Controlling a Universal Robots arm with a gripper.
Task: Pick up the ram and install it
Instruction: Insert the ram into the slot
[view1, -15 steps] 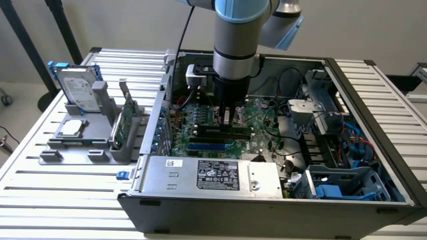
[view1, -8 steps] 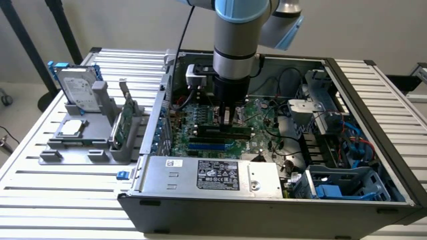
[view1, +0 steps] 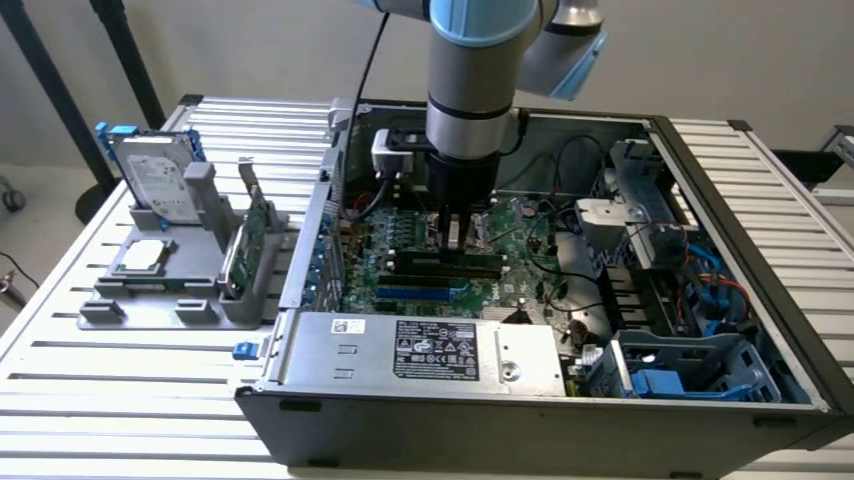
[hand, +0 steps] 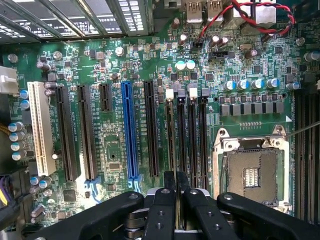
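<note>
The ram (view1: 447, 263) is a long dark stick standing on edge over the motherboard's black memory slots (hand: 192, 140), level with them and right at their tops. My gripper (view1: 458, 243) comes straight down from above and is shut on the stick's middle. In the wrist view my gripper (hand: 176, 192) has its black fingers (hand: 162, 210) pressed close together, with the ram seen edge-on between them and lined up along the slots beside the CPU socket (hand: 250, 172). I cannot tell whether the stick is seated in a slot.
The open PC case (view1: 747, 200) surrounds the board. Its power supply (view1: 427, 350) is at the front, with drive cages and cables on the exterior view's right. A grey holder (view1: 160, 290) on the exterior view's left carries a hard drive (view1: 154, 175), a CPU (view1: 144, 256) and a green card (view1: 240, 250).
</note>
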